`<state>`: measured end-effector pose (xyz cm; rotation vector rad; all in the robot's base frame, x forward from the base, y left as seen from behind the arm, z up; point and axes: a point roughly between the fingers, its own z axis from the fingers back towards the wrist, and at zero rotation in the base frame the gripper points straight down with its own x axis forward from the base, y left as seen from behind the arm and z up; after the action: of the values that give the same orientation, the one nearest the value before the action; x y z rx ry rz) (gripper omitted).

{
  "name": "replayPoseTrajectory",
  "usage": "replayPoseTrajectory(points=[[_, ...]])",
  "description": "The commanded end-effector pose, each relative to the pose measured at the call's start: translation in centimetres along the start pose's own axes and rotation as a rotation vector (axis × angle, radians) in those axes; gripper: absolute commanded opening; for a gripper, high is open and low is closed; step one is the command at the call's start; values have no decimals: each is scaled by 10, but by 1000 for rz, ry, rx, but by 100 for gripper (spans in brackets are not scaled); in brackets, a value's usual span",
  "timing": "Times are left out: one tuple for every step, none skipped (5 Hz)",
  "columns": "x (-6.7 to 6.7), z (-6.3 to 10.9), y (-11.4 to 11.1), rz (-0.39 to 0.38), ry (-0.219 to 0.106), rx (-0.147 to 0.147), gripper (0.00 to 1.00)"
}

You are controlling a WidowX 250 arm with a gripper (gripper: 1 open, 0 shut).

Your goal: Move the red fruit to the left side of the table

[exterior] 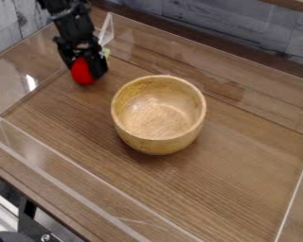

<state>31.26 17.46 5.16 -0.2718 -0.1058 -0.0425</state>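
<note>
The red fruit is held between the gripper's closed fingers.

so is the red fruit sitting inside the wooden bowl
No, the red fruit is held in my gripper beyond the wooden bowl, which is empty.

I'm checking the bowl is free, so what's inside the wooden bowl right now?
Nothing: the wooden bowl shows only bare wood inside. Its near inner wall is hidden by the rim. The red fruit lies outside it.
</note>
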Motion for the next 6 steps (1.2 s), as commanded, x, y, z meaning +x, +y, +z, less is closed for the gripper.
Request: replayPoseTrajectory(points=[[8,48,-1,-110,-46,40,100],[8,42,7,-99,-24,40,0],[7,35,14,-87,-1,36,0],[8,25,26,-60,17,32,0],[8,19,35,-36,32,27,0],[8,15,38,0,40,21,100]])
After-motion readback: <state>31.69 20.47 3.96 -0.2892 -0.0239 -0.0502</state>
